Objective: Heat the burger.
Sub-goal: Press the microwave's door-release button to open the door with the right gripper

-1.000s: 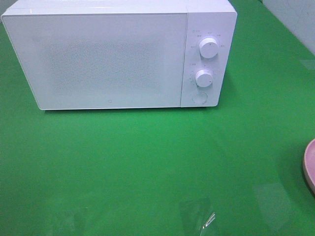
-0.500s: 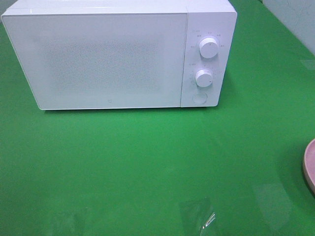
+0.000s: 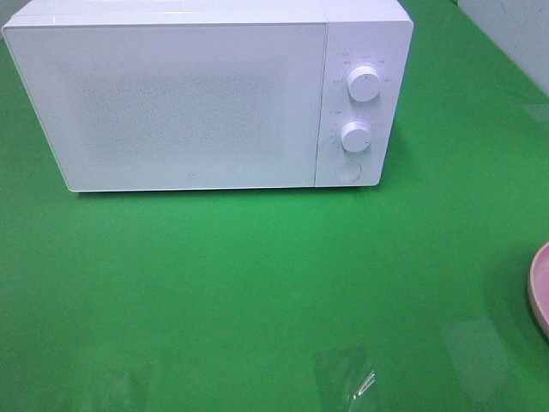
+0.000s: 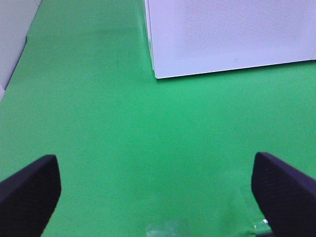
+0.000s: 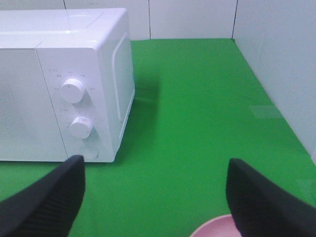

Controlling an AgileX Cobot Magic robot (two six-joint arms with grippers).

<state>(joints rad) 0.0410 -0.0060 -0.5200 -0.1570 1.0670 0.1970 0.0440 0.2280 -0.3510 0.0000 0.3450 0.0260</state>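
Observation:
The burger is out of view in every frame. A white microwave (image 3: 206,94) stands at the back of the green table with its door shut; it has two round knobs (image 3: 364,84) and a round button on its right panel. It also shows in the left wrist view (image 4: 232,34) and the right wrist view (image 5: 59,79). My left gripper (image 4: 158,197) is open and empty above bare green cloth in front of the microwave's left corner. My right gripper (image 5: 158,197) is open and empty, off the microwave's right front, near a pink plate (image 5: 217,228).
The pink plate's rim (image 3: 540,287) shows at the right edge of the table. White walls (image 5: 276,64) close the table at the back and right. A clear glossy patch (image 3: 347,378) lies near the front edge. Green cloth (image 3: 257,275) spreads before the microwave.

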